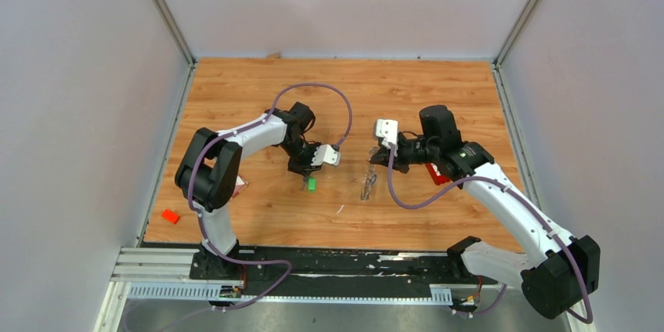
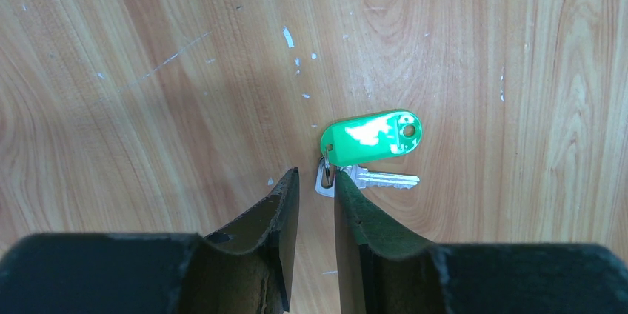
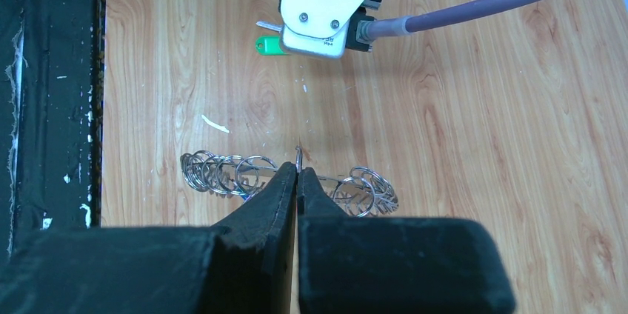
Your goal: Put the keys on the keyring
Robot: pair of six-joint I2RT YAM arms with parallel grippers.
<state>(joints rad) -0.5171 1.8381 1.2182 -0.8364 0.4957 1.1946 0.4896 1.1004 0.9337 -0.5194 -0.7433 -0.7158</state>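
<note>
Left pincer: narrowly spread, straddling small loop of green key
Right pincer: pressed together, pinching wire of keyring
Green key: flat on counter; likely light, slippery, so pinch the tag
Keyring: near the key; probably stiff, springy

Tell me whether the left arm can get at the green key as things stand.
Probably yes: the left hand hangs right above the green key, jaws parted, nothing between them and it.
</note>
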